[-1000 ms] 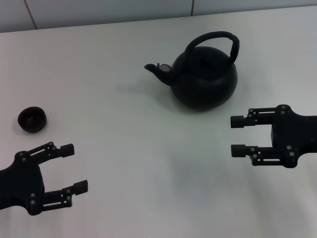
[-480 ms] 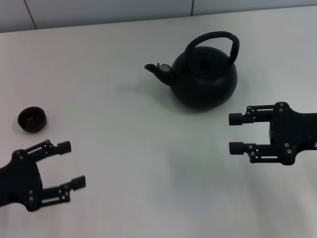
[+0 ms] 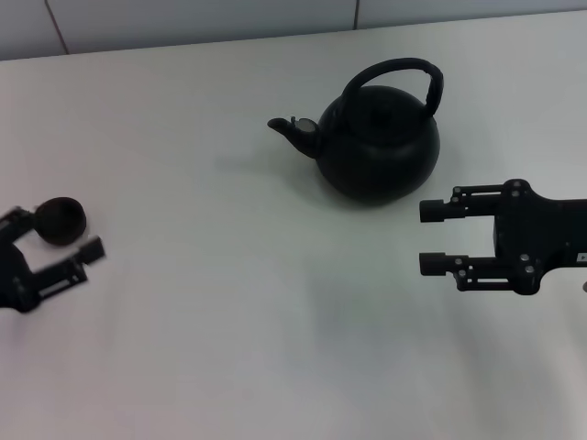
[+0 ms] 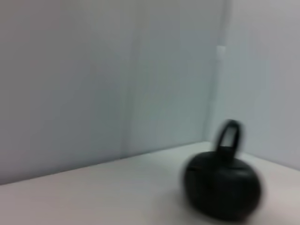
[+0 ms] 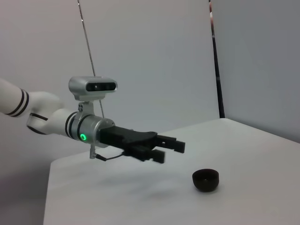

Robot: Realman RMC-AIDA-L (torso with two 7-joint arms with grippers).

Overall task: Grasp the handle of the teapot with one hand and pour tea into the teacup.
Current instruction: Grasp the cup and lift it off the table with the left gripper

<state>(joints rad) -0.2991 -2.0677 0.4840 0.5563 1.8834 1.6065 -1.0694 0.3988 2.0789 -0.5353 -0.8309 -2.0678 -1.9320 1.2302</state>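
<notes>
Left claw (image 3: 57, 240) open beside teacup (image 3: 60, 219); right claw (image 3: 433, 237) open near teapot (image 3: 378, 139)

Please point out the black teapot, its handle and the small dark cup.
round matte-black teapot (image 3: 381, 147), head view, on the belly.
arched black handle (image 3: 394, 66), head view, top of the arch.
small dark round teacup (image 3: 60, 220), head view, on its rim.

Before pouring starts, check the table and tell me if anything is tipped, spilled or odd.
Nothing stands out. The teapot sits upright, handle raised; the teacup stands upright, with no spill showing. The left gripper is open beside the teacup; the right gripper is open beside the teapot.
</notes>
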